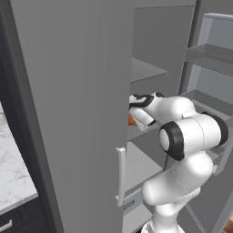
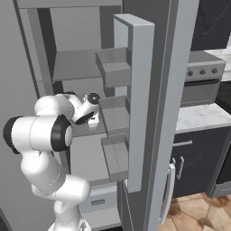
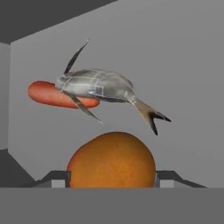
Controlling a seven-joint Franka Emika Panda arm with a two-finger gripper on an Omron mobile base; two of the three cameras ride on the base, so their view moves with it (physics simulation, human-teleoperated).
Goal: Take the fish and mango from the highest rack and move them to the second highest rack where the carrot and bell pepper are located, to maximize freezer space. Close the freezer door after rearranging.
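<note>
An orange mango [image 3: 111,159] sits between my gripper's [image 3: 113,177] two fingertips, which press on its sides, so the gripper is shut on it. Just beyond lies the grey fish [image 3: 100,87], and the orange carrot [image 3: 43,94] lies behind the fish. In the left base view my hand reaches into the freezer just above the second highest rack [image 1: 142,132], with a bit of the mango [image 1: 131,120] showing under it. The highest rack [image 1: 145,70] above is bare. The freezer door [image 2: 137,103] stands open. The bell pepper is hidden.
Grey lipped bins [image 2: 113,67] line the open door's inner face, close to my wrist on the right. A closed tall grey door with a pale handle [image 1: 120,175] is at the left. A marble counter [image 1: 13,182] and an oven [image 2: 200,85] flank the unit.
</note>
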